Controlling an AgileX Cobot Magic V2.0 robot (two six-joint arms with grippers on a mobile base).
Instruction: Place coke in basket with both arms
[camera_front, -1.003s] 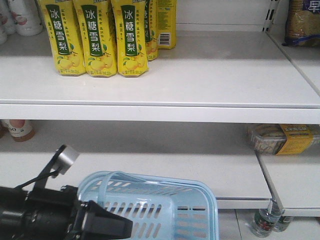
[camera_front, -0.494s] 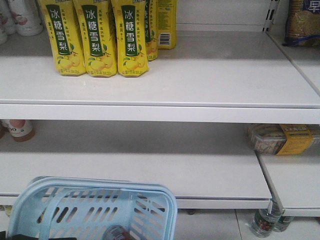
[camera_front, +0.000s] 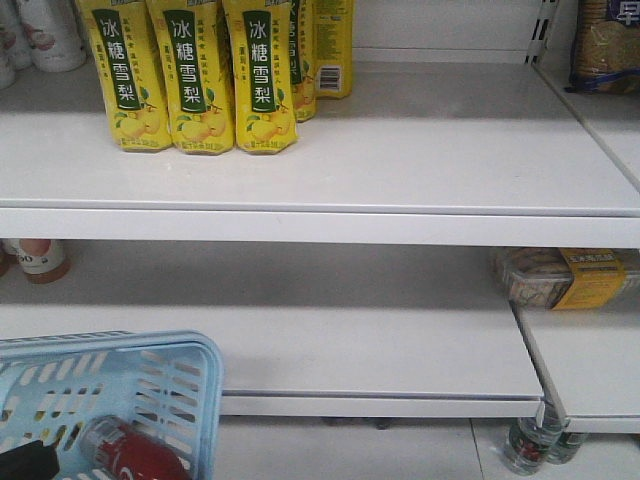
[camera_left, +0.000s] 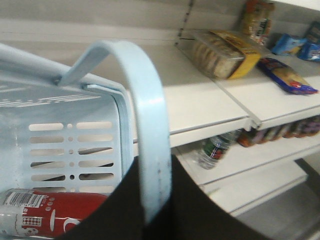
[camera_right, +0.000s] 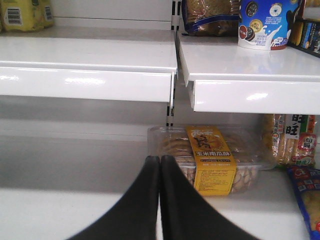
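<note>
Red coke (camera_front: 128, 455) in basket (camera_front: 190, 395), cropped | R end effector (camera_right: 159, 162) closed, empty

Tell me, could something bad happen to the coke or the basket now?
Maybe. The coke lies loose on its side in the basket, so it might roll and bang the slotted wall if the basket tips. The left end effector seems to carry the basket only by its thin handle, so it may swing or slip. The basket is also near the shelf edge and might bump it.
</note>
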